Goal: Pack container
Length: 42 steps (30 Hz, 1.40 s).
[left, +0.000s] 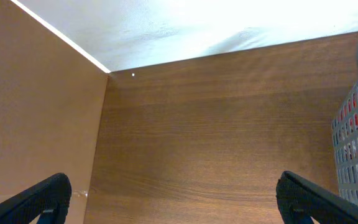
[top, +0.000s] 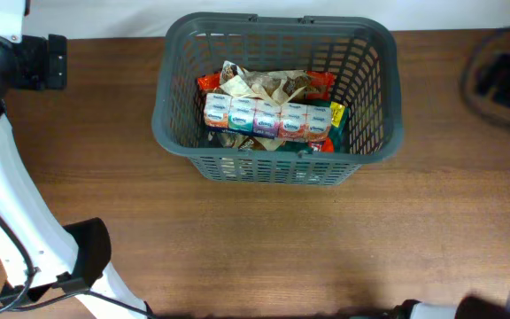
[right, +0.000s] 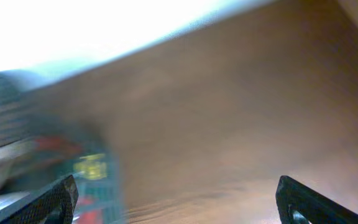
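The container (top: 277, 166) is a dark grey slotted basket standing at the far middle of the wooden table. Inside it a row of several small pastel packets (top: 267, 118) lies across beige and brown wrappers (top: 268, 84), with red packets (top: 209, 82) and a yellow-green one (top: 336, 113) around them. My left gripper (left: 173, 182) is open and empty over bare wood, with the basket's wall (left: 356, 149) to its right. My right gripper (right: 176, 185) is open and empty. Its view is blurred, with the basket (right: 17, 124) to its left.
The white left arm (top: 7, 239) and its black link (top: 87, 252) stand at the table's near left. My black left gripper is held above the far left corner. My right gripper and its black cable move above the table at the far right.
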Available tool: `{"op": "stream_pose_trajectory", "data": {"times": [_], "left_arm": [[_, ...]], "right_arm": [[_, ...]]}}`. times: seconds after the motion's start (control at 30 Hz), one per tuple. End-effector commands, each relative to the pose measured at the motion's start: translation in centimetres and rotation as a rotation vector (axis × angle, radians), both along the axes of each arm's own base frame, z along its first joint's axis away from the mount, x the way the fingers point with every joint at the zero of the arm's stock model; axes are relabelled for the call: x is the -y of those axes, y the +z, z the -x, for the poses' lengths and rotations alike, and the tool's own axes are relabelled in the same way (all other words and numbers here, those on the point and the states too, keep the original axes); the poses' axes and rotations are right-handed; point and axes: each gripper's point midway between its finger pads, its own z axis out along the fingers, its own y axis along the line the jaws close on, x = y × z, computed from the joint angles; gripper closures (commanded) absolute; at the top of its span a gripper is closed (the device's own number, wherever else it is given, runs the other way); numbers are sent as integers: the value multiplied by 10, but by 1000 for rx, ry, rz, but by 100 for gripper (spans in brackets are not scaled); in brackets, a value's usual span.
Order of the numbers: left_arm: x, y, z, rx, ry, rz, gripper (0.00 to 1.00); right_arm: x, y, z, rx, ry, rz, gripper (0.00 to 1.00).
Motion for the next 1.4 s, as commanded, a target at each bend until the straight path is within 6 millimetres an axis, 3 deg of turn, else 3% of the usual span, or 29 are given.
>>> {"op": "stream_pose_trajectory", "data": {"times": [0.0, 0.07, 0.13, 0.33, 0.43, 0.53, 0.67, 0.7, 0.8, 0.87, 0.93, 1.37], "left_arm": [[-1, 0, 1, 5, 13, 14, 1], [-1, 0, 1, 5, 13, 15, 1], [-1, 0, 1, 4, 13, 15, 1], [-1, 0, 1, 5, 13, 14, 1], [-1, 0, 1, 5, 13, 14, 1], [-1, 0, 1, 5, 13, 14, 1], [-1, 0, 1, 5, 13, 15, 1], [-1, 0, 1, 5, 13, 14, 1], [-1, 0, 1, 5, 13, 14, 1], [-1, 0, 1, 5, 13, 15, 1], [-1, 0, 1, 5, 13, 15, 1], [-1, 0, 1, 5, 13, 15, 1]], "right_arm": [[-75, 49, 21, 133, 178, 30, 1], [-104, 68, 36, 189, 239, 70, 1], [-108, 88, 45, 257, 218, 134, 1], [-106, 146, 67, 571, 158, 202, 1], [-100, 148, 83, 713, 114, 225, 1], [-89, 116, 101, 746, 49, 250, 1], [-80, 36, 125, 685, 17, 261, 1], [-75, -1, 134, 650, 5, 266, 1], [-75, -52, 144, 611, 6, 265, 1], [-75, -77, 149, 600, 8, 264, 1], [-77, -99, 152, 595, 16, 261, 1], [-79, -168, 152, 544, 29, 257, 1]]}}
